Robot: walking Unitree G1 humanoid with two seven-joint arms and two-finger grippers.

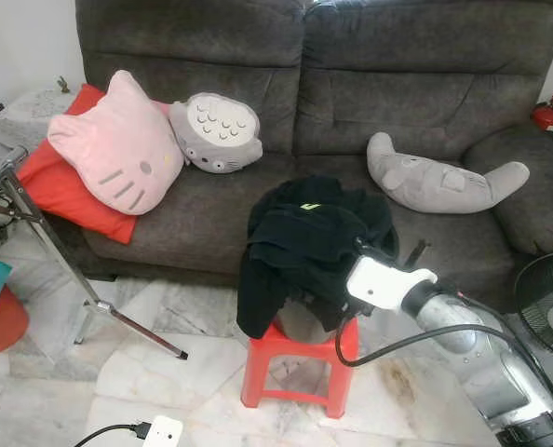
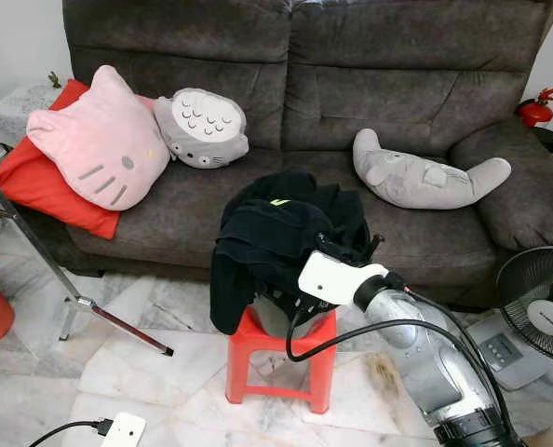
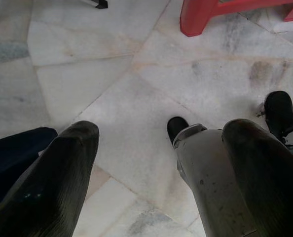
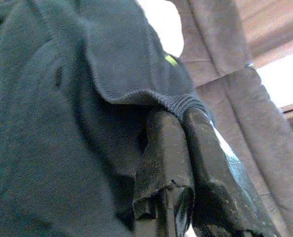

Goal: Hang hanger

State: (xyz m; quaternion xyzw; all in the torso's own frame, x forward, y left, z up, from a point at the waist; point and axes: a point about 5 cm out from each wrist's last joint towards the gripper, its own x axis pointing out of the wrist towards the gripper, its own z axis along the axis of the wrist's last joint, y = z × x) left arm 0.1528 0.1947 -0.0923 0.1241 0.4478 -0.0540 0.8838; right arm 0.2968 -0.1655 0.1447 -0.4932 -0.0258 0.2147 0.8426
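A black garment (image 1: 304, 237) with a small green mark lies heaped on a red plastic stool (image 1: 300, 363) in front of the sofa. A thin dark hook-like piece (image 1: 414, 250) sticks out at its right side; I cannot tell whether it is the hanger. My right arm's white wrist (image 1: 381, 282) reaches into the garment's lower right side. My right gripper (image 4: 183, 111) is shut, its tips tucked under the ribbed hem (image 4: 151, 98). Low over the marble floor (image 3: 136, 89) hangs my left gripper (image 3: 161, 148), open and holding nothing.
A grey sofa (image 1: 397, 84) carries a pink cat cushion (image 1: 118, 144), a grey round plush (image 1: 216, 130), a long grey plush (image 1: 439, 177) and a red pillow (image 1: 58, 186). At the left stands a metal stand (image 1: 44, 242). A fan (image 1: 548, 303) is at the right, a power strip (image 1: 160, 433) on the floor.
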